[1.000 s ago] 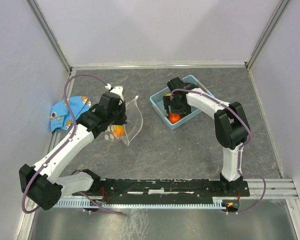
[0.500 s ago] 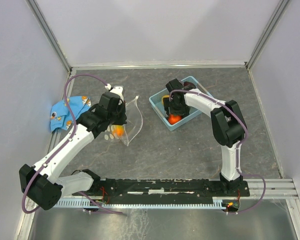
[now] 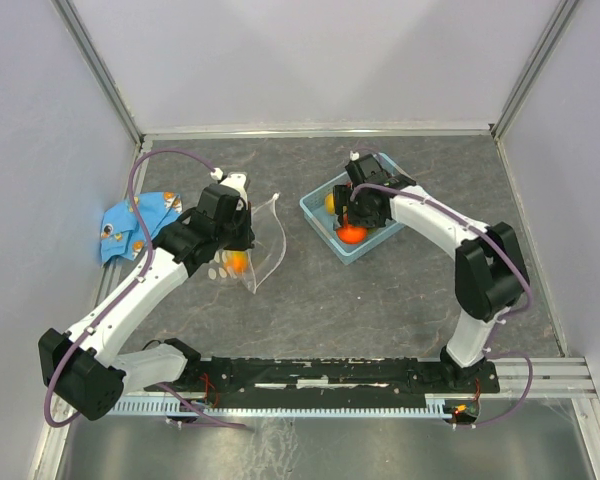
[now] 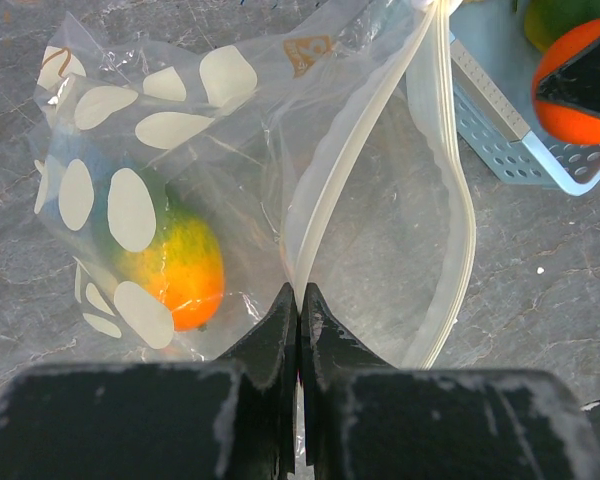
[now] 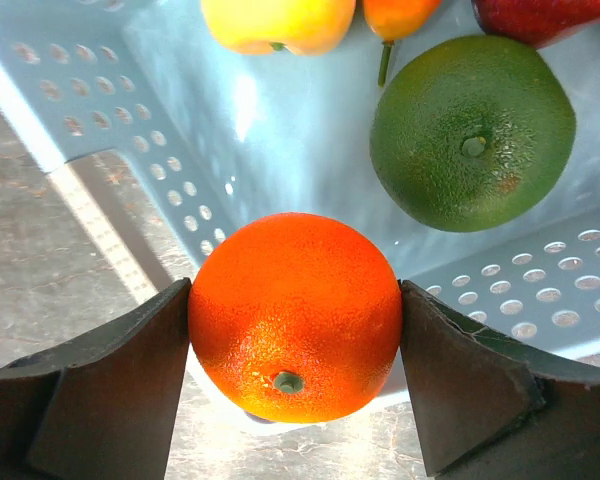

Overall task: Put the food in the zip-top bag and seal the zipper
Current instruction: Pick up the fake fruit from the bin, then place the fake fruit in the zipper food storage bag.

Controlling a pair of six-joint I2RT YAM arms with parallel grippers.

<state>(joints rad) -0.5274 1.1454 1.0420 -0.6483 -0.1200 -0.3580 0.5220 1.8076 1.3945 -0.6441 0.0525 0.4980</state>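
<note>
The clear zip-top bag (image 3: 255,240) (image 4: 380,230) with white dots lies left of centre, its mouth held open. An orange-green toy fruit (image 4: 175,265) (image 3: 237,262) lies inside it. My left gripper (image 4: 299,300) (image 3: 242,232) is shut on one lip of the whitish zipper (image 4: 345,175). My right gripper (image 5: 295,335) (image 3: 352,228) is shut on an orange (image 5: 295,318) (image 3: 352,234) and holds it above the near corner of the blue basket (image 3: 375,245) (image 5: 130,110). A green fruit (image 5: 472,130), a yellow one (image 5: 280,22) and others remain in the basket.
A blue patterned cloth (image 3: 130,222) lies at the left wall. The basket stands right of the bag on the grey table. Frame posts rise at the back corners.
My right gripper has lifted with the orange from inside the basket and swung its arm out to the right. The left arm and the bag have not moved.
</note>
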